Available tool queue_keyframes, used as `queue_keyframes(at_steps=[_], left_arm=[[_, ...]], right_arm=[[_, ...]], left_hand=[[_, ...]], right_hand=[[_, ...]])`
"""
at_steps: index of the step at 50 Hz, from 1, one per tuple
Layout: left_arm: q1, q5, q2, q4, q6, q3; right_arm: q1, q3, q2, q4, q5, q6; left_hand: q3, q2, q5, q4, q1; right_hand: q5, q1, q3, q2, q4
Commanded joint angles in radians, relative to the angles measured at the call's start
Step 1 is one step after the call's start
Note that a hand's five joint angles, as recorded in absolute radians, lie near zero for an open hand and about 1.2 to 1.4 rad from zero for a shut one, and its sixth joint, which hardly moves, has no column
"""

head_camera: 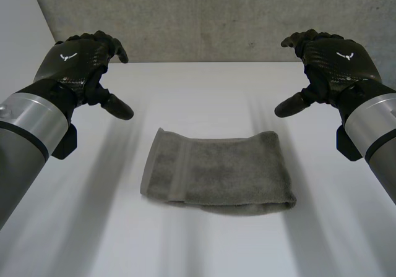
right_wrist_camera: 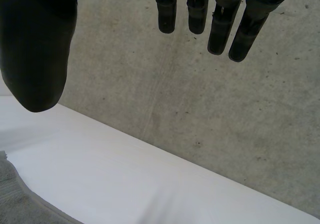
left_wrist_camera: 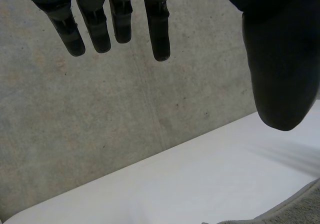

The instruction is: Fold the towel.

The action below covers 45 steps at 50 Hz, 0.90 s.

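One grey terry towel (head_camera: 216, 172) lies flat at the middle of the frame in the head view, on the white bench (head_camera: 204, 91). It seems already doubled: layered edges show along its lower side and a hemmed band runs down its left end. It looks soft, limp and light, neither slippery nor fragile. It will likely sag, and its layers may slide apart unless pinched together, so the best hold is probably the two corners of one short end, one corner per hand. Two hands are up off the bench, well apart from the cloth: the left hand (head_camera: 77, 63) at upper left, the right hand (head_camera: 334, 63) at upper right. Each has its fingers (left_wrist_camera: 159, 29) loosely spread away from the thumb, holding nothing. One concrete wall (head_camera: 204, 17) stands behind
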Motion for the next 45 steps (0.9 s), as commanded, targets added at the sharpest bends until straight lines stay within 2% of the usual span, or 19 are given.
queue_keyframes(at_steps=[1,3,4,5,6,7,8,9,10,11,12,13,14,15,16,17,18,19,45], left_arm=[[0.095,0.113,-0.111,0.023,-0.181,0.2],[0.095,0.113,-0.111,0.023,-0.181,0.2],[0.024,0.028,-0.028,0.006,-0.045,0.05],[0.095,0.113,-0.114,0.023,-0.181,0.2],[0.024,0.029,-0.029,0.006,-0.046,0.051],[0.095,0.113,-0.114,0.023,-0.181,0.2],[0.026,0.031,-0.031,0.006,-0.05,0.055],[0.095,0.113,-0.114,0.023,-0.181,0.2],[0.03,0.035,-0.035,0.007,-0.057,0.063],[0.095,0.113,-0.114,0.022,-0.182,0.199],[0.031,0.037,-0.038,0.007,-0.06,0.066],[0.095,0.113,-0.114,0.022,-0.182,0.199],[0.033,0.04,-0.04,0.008,-0.064,0.07],[0.095,0.113,-0.114,0.022,-0.182,0.197],[0.039,0.046,-0.047,0.009,-0.075,0.081],[0.095,0.113,-0.114,0.023,-0.181,0.191],[0.042,0.05,-0.05,0.01,-0.08,0.086],[0.095,0.113,-0.114,0.023,-0.181,0.191],[0.093,0.117,-0.123,0.026,-0.182,0.157]], right_arm=[[-0.097,-0.094,0.097,0.015,-0.096,-0.14],[-0.096,-0.093,0.097,0.014,-0.096,-0.14],[-0.024,-0.023,0.024,0.003,-0.024,-0.035],[-0.096,-0.093,0.097,0.014,-0.096,-0.14],[-0.024,-0.023,0.025,0.004,-0.024,-0.035],[-0.096,-0.093,0.097,0.015,-0.096,-0.135],[-0.026,-0.025,0.027,0.004,-0.026,-0.037],[-0.096,-0.093,0.097,0.015,-0.096,-0.135],[-0.029,-0.028,0.03,0.005,-0.029,-0.042],[-0.097,-0.093,0.097,0.014,-0.097,-0.132],[-0.032,-0.031,0.032,0.005,-0.032,-0.044],[-0.094,-0.093,0.097,0.015,-0.097,-0.127],[-0.033,-0.032,0.034,0.005,-0.034,-0.045],[-0.094,-0.093,0.097,0.015,-0.097,-0.127],[-0.039,-0.038,0.04,0.006,-0.04,-0.053],[-0.09,-0.094,0.097,0.015,-0.099,-0.126],[-0.04,-0.041,0.043,0.007,-0.043,-0.057],[-0.089,-0.096,0.097,0.015,-0.1,-0.126],[-0.091,-0.094,0.097,0.018,-0.128,-0.124]], left_hand=[[-0.062,-0.056,-0.15,-0.059,-0.07],[-0.062,-0.056,-0.15,-0.059,-0.07],[-0.015,-0.014,-0.037,-0.015,-0.018],[-0.062,-0.056,-0.15,-0.059,-0.07],[-0.016,-0.014,-0.037,-0.015,-0.018],[-0.062,-0.056,-0.15,-0.059,-0.07],[-0.016,-0.014,-0.045,-0.015,-0.018],[-0.062,-0.056,-0.15,-0.059,-0.07],[-0.016,-0.015,-0.053,-0.016,-0.019],[-0.062,-0.056,-0.15,-0.059,-0.07],[-0.017,-0.015,-0.055,-0.016,-0.019],[-0.062,-0.056,-0.15,-0.059,-0.07],[-0.017,-0.016,-0.057,-0.017,-0.02],[-0.056,-0.05,-0.144,-0.054,-0.064],[-0.017,-0.015,-0.064,-0.016,-0.019],[-0.053,-0.047,-0.141,-0.051,-0.061],[-0.017,-0.015,-0.068,-0.016,-0.02],[-0.053,-0.047,-0.141,-0.051,-0.061],[0.047,0.053,-0.041,0.049,0.039]], right_hand=[[-0.192,-0.056,-0.075,-0.081,-0.086],[-0.192,-0.056,-0.075,-0.081,-0.086],[-0.048,-0.014,-0.019,-0.02,-0.021],[-0.192,-0.056,-0.075,-0.081,-0.086],[-0.048,-0.014,-0.019,-0.02,-0.021],[-0.192,-0.056,-0.075,-0.081,-0.086],[-0.057,-0.014,-0.019,-0.021,-0.022],[-0.192,-0.056,-0.075,-0.081,-0.086],[-0.066,-0.015,-0.02,-0.022,-0.023],[-0.192,-0.056,-0.075,-0.081,-0.086],[-0.07,-0.015,-0.02,-0.022,-0.023],[-0.192,-0.056,-0.075,-0.081,-0.086],[-0.073,-0.016,-0.021,-0.023,-0.024],[-0.192,-0.056,-0.075,-0.081,-0.086],[-0.083,-0.017,-0.022,-0.024,-0.026],[-0.192,-0.056,-0.075,-0.081,-0.086],[-0.089,-0.018,-0.024,-0.026,-0.028],[-0.192,-0.056,-0.075,-0.081,-0.086],[-0.192,-0.056,-0.075,-0.081,-0.086]])
